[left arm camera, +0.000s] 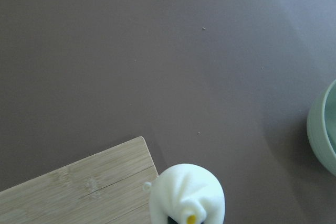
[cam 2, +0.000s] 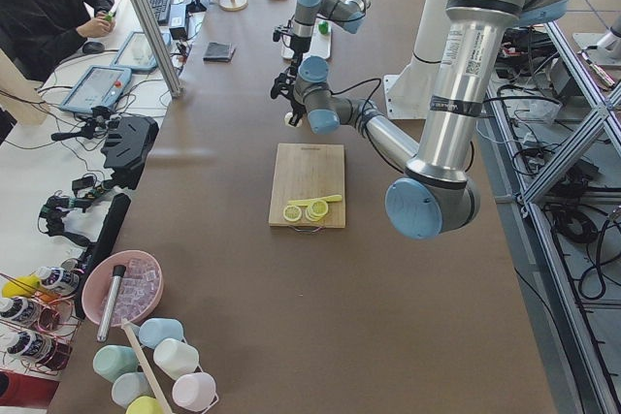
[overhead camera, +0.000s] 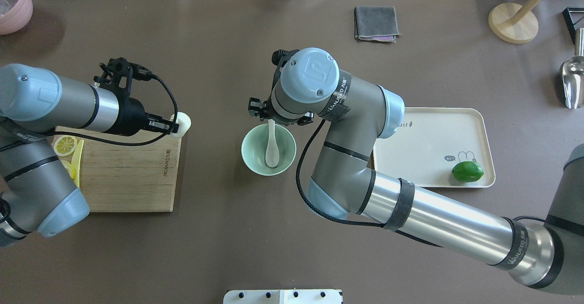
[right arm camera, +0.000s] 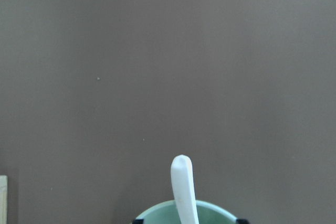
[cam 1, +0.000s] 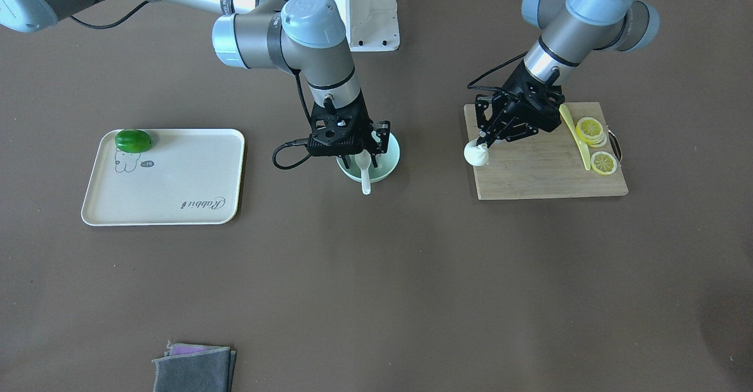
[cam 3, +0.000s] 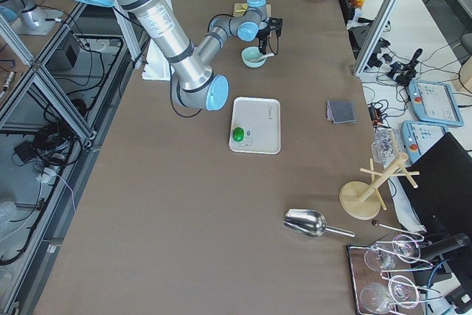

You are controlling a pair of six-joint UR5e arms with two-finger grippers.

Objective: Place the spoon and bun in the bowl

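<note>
The white pleated bun (cam 1: 476,154) is at the cutting board's corner nearest the bowl. My left gripper (cam 1: 483,145) is shut on it; it also shows in the overhead view (overhead camera: 183,123) and the left wrist view (left arm camera: 187,195). The mint-green bowl (cam 1: 393,158) stands mid-table. The white spoon (cam 1: 366,175) lies in it, scoop inside (overhead camera: 272,157), handle over the rim (right arm camera: 182,182). My right gripper (cam 1: 362,155) is open above the bowl, with its fingers either side of the spoon handle and not gripping it.
The wooden cutting board (cam 1: 547,171) carries lemon slices (cam 1: 591,132) and a pale-yellow knife (cam 1: 575,136). A cream tray (cam 1: 176,198) holds a green lime (cam 1: 133,140). A grey cloth (cam 1: 194,369) lies at the table's far edge. A metal scoop (overhead camera: 572,80) is at the far right.
</note>
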